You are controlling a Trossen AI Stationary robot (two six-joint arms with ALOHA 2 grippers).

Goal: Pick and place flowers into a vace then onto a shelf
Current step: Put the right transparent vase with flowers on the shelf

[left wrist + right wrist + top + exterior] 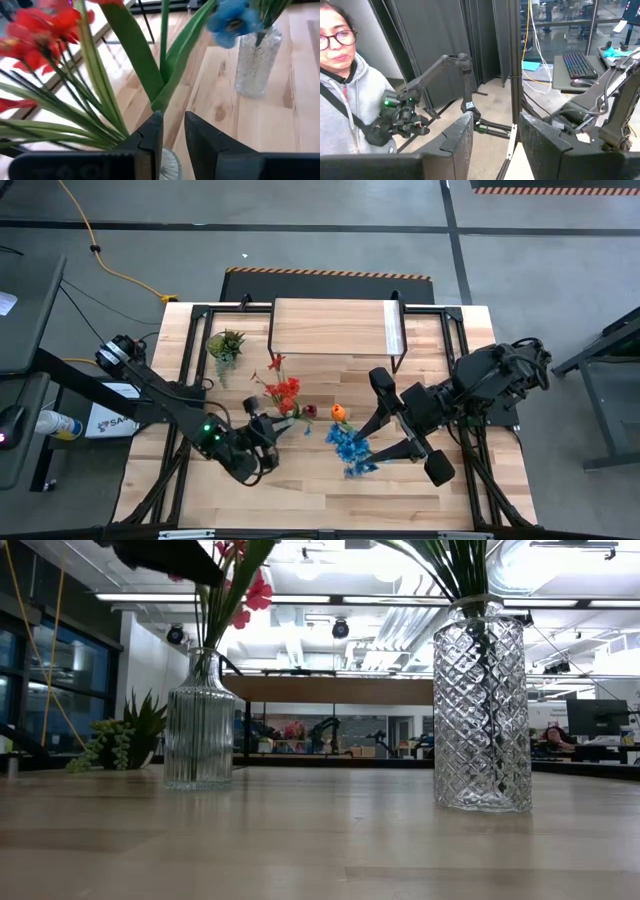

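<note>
A ribbed glass vase (pixel 200 725) holds the red flowers (pixel 285 392) and long green stems. A leafy green stem (pixel 162 75) rises from it. My left gripper (pixel 173 127) hovers just above this vase's rim (pixel 171 164), fingers a narrow gap apart with the vase's glass and table showing between them. In the high view it is left of the flowers (pixel 268 430). The diamond-cut vase (pixel 480 710) holds the blue flowers (pixel 350 445). An orange tulip (pixel 338 412) and a dark pink bud (pixel 308 411) show between the two bunches. My right gripper (pixel 495 125) is open, raised high at the table's right. My left gripper: the base of the stem's leaves (pixel 157 104) runs down behind the tip of one finger (pixel 152 130). I cannot tell whether the finger touches it. Nothing lies in the gap between the fingers.
The shelf (pixel 335 328) stands at the table's far middle. A small green potted plant (pixel 225 343) sits to its left. The table's near part is bare wood (pixel 300 495). A person (pixel 345 75) shows beyond the table in the right wrist view.
</note>
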